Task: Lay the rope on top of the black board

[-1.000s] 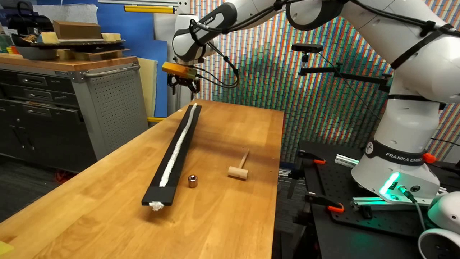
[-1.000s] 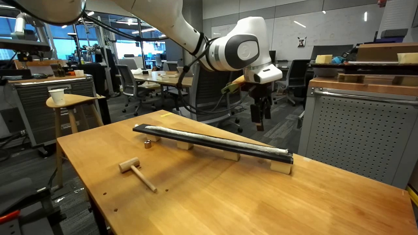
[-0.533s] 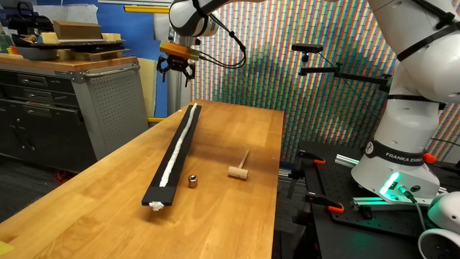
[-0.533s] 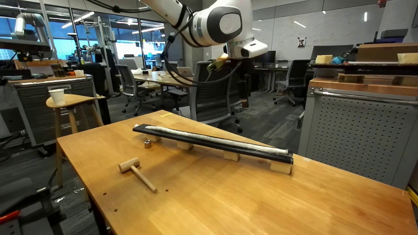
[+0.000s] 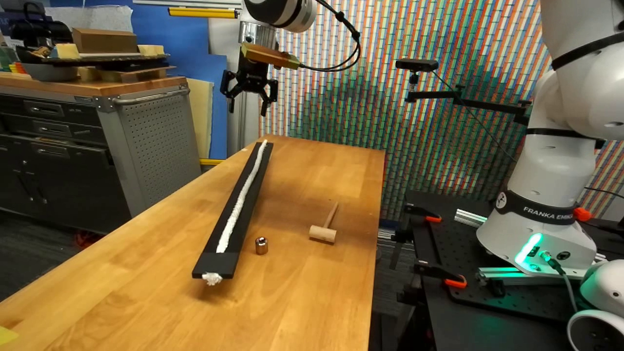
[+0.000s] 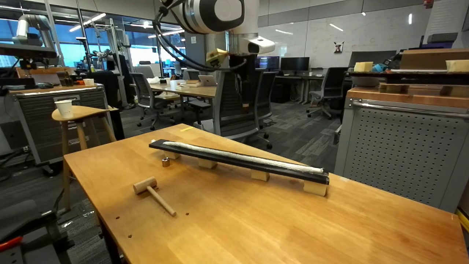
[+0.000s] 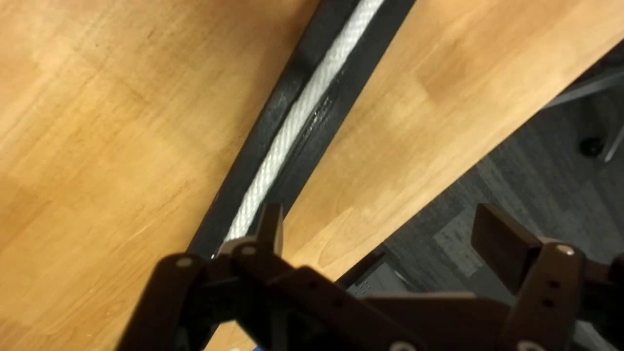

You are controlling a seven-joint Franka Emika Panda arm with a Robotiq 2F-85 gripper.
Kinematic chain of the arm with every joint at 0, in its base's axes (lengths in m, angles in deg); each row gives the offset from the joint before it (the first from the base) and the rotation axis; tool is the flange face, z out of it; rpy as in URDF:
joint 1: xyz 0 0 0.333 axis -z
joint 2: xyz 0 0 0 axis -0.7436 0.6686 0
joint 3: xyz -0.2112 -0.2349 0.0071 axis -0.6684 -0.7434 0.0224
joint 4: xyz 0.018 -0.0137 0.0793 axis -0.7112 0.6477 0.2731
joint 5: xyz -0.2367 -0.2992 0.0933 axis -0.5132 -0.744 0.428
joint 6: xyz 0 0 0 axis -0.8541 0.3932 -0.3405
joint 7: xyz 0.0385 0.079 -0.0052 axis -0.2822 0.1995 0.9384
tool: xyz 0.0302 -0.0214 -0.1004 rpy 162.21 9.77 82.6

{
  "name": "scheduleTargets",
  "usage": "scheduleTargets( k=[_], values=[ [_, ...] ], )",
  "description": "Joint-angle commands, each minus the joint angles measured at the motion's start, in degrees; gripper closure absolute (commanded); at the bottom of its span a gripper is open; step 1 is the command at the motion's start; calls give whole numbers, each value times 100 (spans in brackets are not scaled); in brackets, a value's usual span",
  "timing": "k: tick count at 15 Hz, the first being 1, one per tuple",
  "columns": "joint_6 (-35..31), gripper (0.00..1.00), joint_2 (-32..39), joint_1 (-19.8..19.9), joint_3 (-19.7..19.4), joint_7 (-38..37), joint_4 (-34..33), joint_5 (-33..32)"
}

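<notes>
The black board (image 5: 247,209) is a long narrow plank on the table; it also shows in an exterior view (image 6: 234,163) and the wrist view (image 7: 312,141). The white rope (image 5: 239,204) lies lengthwise on top of it, in both exterior views (image 6: 242,157) and the wrist view (image 7: 292,122). A frayed white tuft sticks out at the board's near end, past a black stretch where no rope shows. My gripper (image 5: 247,108) hangs well above the table, apart from rope and board. In the wrist view its fingers (image 7: 378,214) are wide apart with nothing between them.
Tan blocks (image 6: 315,188) prop the board off the table. A wooden mallet (image 5: 322,234) and a small shiny metal cylinder (image 5: 262,246) stand beside the board. A grey cabinet (image 5: 146,126) stands past the table edge. A camera on a bracket (image 5: 417,65) is near the wall.
My gripper has risen and, in an exterior view, shifted left over the table's far side. The rope and the board have not moved.
</notes>
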Motion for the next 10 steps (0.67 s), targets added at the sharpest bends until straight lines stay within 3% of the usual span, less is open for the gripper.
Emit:
scheduleTargets(
  k=[1,3,4,10],
  values=[
    [239,0,-818,47,101,1186,948,189],
    [485,0,-1079,93,162,1788,1212,339],
    [323,0,-578,-50,2,1207,722,140],
    [431,0,-909,-37,31,1630,1087,218]
  ],
)
